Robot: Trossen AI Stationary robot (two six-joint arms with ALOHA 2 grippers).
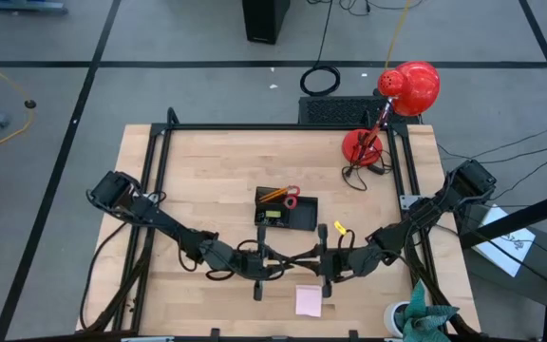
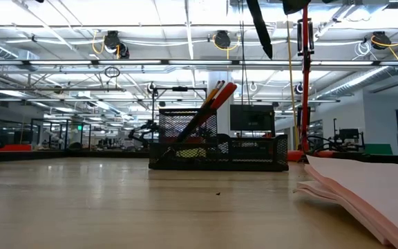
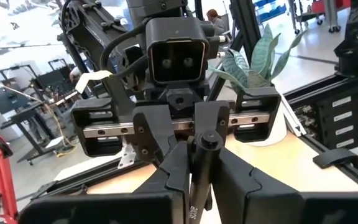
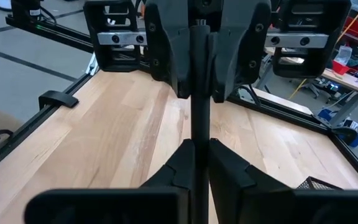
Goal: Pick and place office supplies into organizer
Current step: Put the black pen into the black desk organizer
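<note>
Hidden: pen (image 4: 199, 118) — only a dark shaft shows, probably a pen.
Grip: left gripper (image 1: 272, 263) and right gripper (image 1: 316, 263) both clamp it.
Organizer (image 1: 286, 211): twelve o'clock of them.

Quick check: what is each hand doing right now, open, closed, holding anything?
Left hand: closed on one end of the dark pen.
Right hand: closed on the pen's other end, both hands meeting above the middle of the table.

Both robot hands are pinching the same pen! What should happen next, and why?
Probably the right gripper should open a little and let go. It and the left gripper both clamp the dark pen above the table, so neither can carry it to the organizer until one releases.
</note>
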